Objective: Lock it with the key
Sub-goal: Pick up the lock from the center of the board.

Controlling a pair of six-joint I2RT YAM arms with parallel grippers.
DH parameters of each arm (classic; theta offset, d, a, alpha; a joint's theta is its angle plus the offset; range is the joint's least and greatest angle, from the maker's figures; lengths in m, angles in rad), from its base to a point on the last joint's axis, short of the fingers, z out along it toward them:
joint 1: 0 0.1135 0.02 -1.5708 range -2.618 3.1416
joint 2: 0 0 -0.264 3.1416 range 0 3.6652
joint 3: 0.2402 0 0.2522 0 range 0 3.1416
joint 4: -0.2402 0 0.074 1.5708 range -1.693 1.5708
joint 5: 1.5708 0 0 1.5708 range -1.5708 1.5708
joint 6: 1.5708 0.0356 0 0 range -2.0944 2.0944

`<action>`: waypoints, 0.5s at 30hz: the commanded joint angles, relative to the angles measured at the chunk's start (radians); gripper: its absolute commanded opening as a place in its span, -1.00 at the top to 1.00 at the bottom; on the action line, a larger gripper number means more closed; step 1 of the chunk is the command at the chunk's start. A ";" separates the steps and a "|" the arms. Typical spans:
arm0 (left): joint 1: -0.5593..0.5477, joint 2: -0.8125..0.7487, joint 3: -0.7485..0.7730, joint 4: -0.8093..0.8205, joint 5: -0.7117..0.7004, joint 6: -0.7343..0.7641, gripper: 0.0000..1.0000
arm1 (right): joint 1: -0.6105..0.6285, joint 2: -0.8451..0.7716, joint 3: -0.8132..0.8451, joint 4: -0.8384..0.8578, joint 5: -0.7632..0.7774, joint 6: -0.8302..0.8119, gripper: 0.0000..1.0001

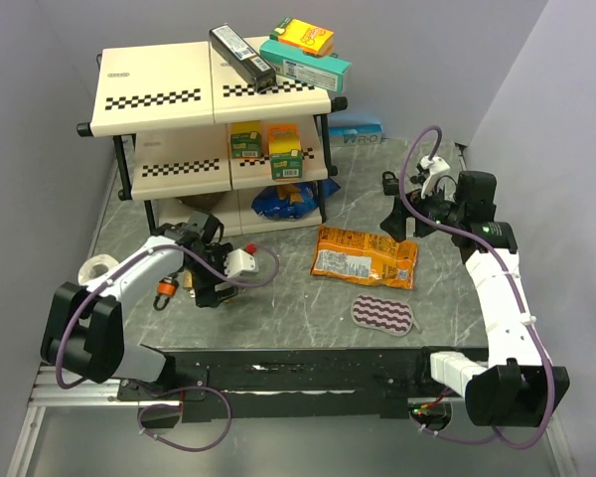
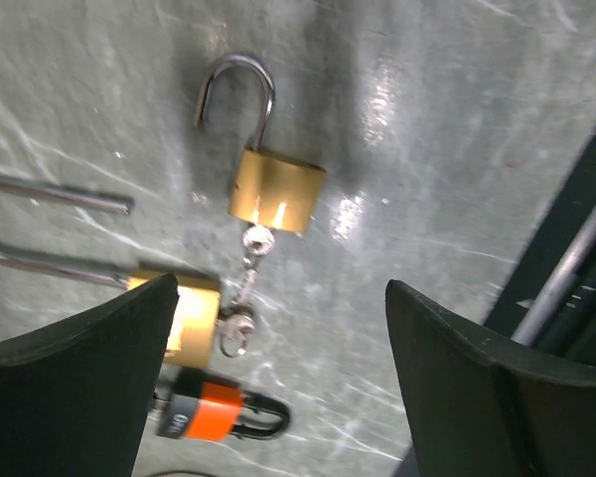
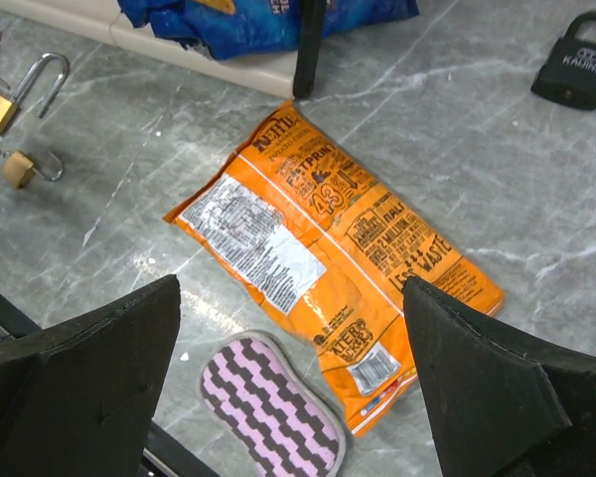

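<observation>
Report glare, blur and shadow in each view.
Left wrist: bright glare patches on the table beside the central brass padlock, which is slightly soft; the near fingers are dark and blurred. Right wrist: orange snack bag sharp, mild sheen on it. Top external: even light, dim beneath the shelf.

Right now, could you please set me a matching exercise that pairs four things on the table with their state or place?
Things:
1. brass padlock with the key
2. black padlock
3. orange snack bag
4. striped pad

States or places:
A. shackle closed
B. lying flat in front of the shelf
C. shackle swung open
D. next to the snack bag

Pairs: 1-C; 2-A; 3-B; 4-D.
</observation>
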 commanded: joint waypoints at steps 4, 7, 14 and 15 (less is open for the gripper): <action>-0.114 0.064 -0.039 0.135 -0.089 0.006 -0.71 | -0.002 -0.028 -0.004 0.003 0.021 0.020 -0.96; -0.140 0.088 -0.056 0.171 -0.100 0.000 -0.67 | -0.004 -0.030 -0.004 0.008 0.024 0.029 -0.96; -0.156 0.150 -0.061 0.206 -0.126 0.014 -0.54 | -0.004 -0.030 -0.019 0.000 0.004 0.055 -0.96; -0.157 0.153 -0.062 0.209 -0.132 0.015 -0.52 | -0.004 -0.033 -0.019 0.000 0.007 0.054 -0.96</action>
